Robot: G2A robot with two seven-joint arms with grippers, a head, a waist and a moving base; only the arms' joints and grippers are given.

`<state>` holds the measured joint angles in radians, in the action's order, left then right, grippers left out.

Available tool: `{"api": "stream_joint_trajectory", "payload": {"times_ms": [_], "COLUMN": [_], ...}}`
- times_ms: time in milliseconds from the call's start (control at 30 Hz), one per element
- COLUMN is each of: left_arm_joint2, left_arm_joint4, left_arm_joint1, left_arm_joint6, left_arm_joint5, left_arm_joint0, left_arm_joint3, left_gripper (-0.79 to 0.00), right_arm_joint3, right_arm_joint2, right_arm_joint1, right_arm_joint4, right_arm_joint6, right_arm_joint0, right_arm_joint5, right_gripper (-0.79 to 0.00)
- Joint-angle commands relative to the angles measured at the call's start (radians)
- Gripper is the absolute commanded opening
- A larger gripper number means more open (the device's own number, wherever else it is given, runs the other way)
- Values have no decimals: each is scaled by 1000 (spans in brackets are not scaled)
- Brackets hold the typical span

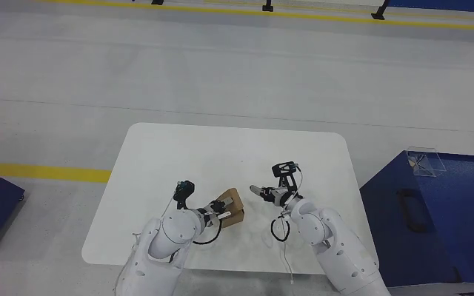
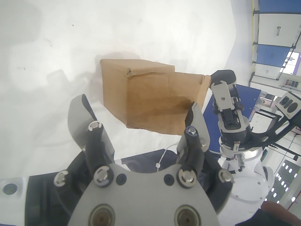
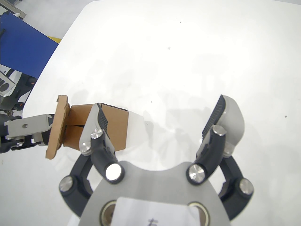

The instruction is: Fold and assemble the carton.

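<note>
The carton, likely light and crushable, is best gripped at folded edges; left tool and right tool stand open, empty.

Part of the carton — hidden behind the right gripper.

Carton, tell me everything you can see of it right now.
The carton is a small brown corrugated-cardboard box, partly folded, lying on the white table on the robot's side, between the two arms. One upper seam is creased and torn; one end flap stands out, seen edge-on in the right wrist view. The open left gripper faces it, one finger seemingly against that flap. The open right gripper sits close by its other end; contact there is unclear.
</note>
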<state>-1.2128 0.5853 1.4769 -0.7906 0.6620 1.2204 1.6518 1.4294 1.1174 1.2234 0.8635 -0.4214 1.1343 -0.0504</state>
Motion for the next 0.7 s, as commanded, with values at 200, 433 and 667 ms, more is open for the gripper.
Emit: {"api": "stream_joint_trajectory", "payload": {"times_ms": [200,433,667], "left_arm_joint2": [-34,-55,-54], "left_arm_joint4": [-109,-165,-177], "left_arm_joint1": [-3,-10,-18], "left_arm_joint6": [43,69,75], "left_arm_joint5": [-103,-194,-215], "left_arm_joint0": [-7,8,30], "left_arm_joint3": [-57,-82,-70], "left_gripper": [-289,-311,-332], "right_arm_joint3": [-21,-13,-5], "right_arm_joint2": [-22,-38,-41], "right_arm_joint1": [10,17,24], "right_arm_joint4": [-3,-15,-21], "right_arm_joint6": [-1,3,28], "right_arm_joint0": [-9,-10,-8], "right_arm_joint5": [4,-6,11], "right_gripper": [0,0,0]}}
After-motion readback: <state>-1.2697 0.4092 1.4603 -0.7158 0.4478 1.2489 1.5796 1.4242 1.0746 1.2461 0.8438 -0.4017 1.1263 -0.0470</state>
